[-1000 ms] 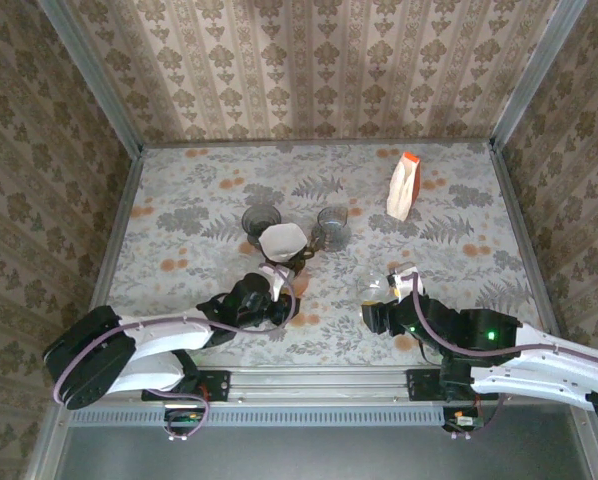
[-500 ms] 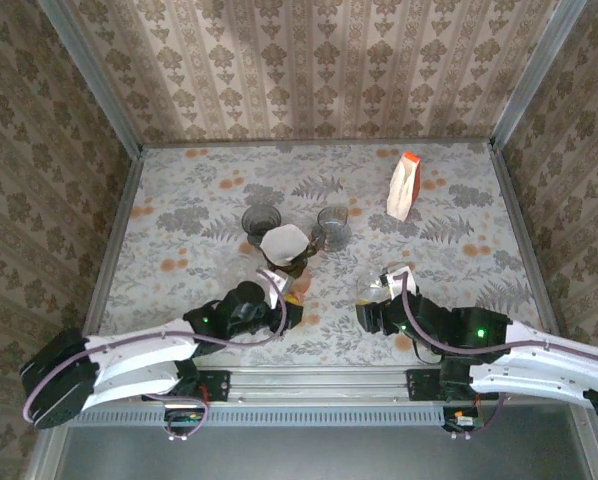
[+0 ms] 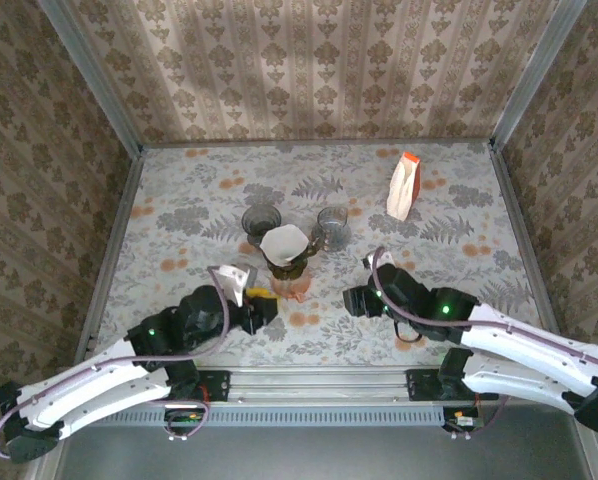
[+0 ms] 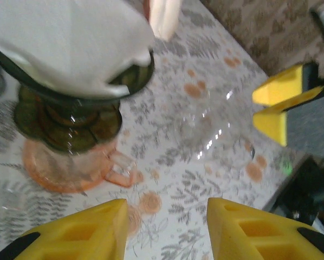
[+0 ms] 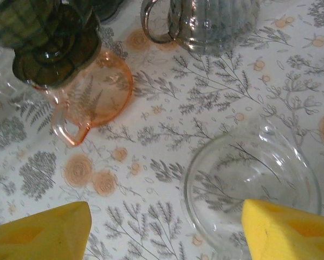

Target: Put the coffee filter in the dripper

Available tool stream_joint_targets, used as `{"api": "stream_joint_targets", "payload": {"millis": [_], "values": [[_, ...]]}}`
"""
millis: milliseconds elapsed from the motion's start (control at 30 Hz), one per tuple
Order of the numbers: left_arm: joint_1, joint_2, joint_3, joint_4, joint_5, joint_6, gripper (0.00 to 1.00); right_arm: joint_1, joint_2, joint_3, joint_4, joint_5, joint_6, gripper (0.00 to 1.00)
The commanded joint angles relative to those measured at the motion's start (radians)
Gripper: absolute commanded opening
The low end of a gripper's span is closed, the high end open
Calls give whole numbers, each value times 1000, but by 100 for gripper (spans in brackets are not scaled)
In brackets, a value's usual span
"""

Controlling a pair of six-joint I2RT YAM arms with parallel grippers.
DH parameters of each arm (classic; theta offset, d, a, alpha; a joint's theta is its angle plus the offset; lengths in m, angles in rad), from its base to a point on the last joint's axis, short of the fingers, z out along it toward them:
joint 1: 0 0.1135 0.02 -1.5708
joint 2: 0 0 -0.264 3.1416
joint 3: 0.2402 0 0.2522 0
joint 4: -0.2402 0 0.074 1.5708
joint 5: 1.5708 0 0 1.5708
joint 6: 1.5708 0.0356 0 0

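The coffee filter (image 3: 284, 241) now sits in the dripper (image 3: 290, 266), since the left gripper (image 4: 166, 214) has spread its jaws, let go and drawn back to 7 o'clock, so the task seems done; the right gripper (image 5: 164, 227), at 4 o'clock, is spread and empty.

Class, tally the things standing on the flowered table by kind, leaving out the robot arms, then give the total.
Grey glass mugs: 2
Green dripper: 1
White paper filter: 1
Pink glass cup: 1
Clear glass vessels: 2
White pouch with orange top: 1
Total: 8
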Motion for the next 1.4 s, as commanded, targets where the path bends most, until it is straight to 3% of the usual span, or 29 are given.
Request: {"api": "stream_joint_targets", "payload": {"millis": [0, 167, 267, 433, 500, 933, 1367], "values": [[66, 37, 92, -125, -25, -19, 44, -76, 65, 101, 96, -179, -65, 73], [218, 78, 170, -206, -48, -39, 46, -160, 203, 218, 112, -251, -107, 67], [380, 114, 189, -206, 47, -51, 43, -210, 291, 292, 123, -287, -118, 61], [656, 228, 190, -73, 302, -66, 39, -274, 426, 422, 122, -309, -146, 54], [697, 285, 207, -25, 327, -58, 39, -296, 472, 468, 120, -325, -149, 51], [717, 644, 320, 97, 331, 7, 40, -367, 775, 707, 34, -426, -185, 40], [677, 741, 328, 134, 378, 9, 38, -344, 824, 718, 14, -483, -193, 35]]}}
